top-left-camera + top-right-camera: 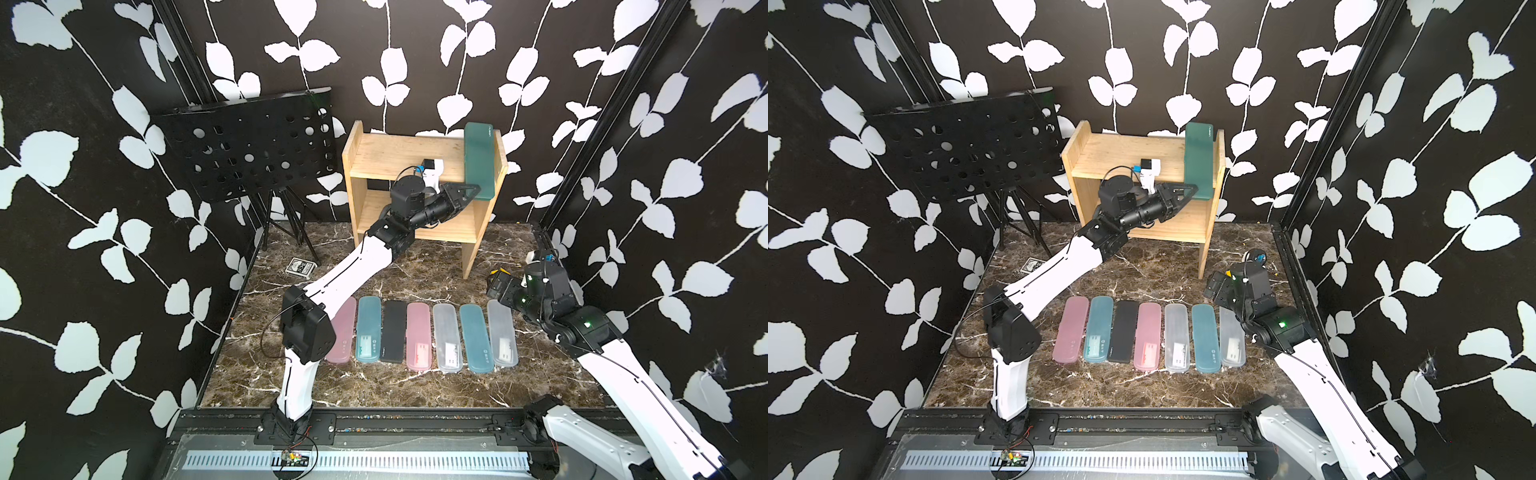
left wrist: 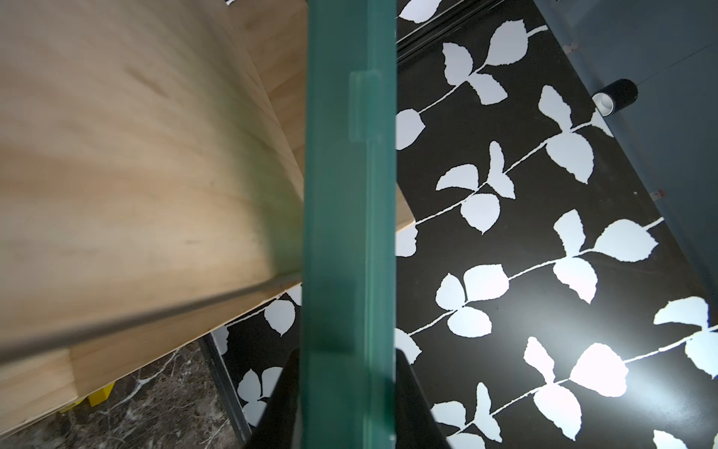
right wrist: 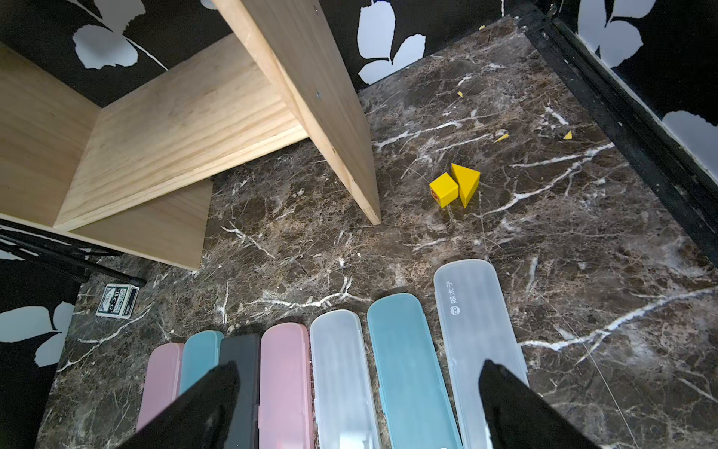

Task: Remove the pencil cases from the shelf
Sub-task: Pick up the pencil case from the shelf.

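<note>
Snugly, left end effector [image 1: 471, 190] around case [image 1: 480, 160]

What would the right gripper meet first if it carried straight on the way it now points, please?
Probably the frosted clear plastic pencil case or the teal plastic case beside it, lying ahead of the open right gripper; depth is unclear, perhaps the marble tabletop beyond.

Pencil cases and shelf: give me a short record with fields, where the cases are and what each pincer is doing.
still shelved: dark green case, flat on the top tier of the shelf, at its right side panel
removed: row of seven cases, lying side by side on the table
left pincer: closed on the dark green case's near end
right pincer: open, empty, above the row's right end
</note>
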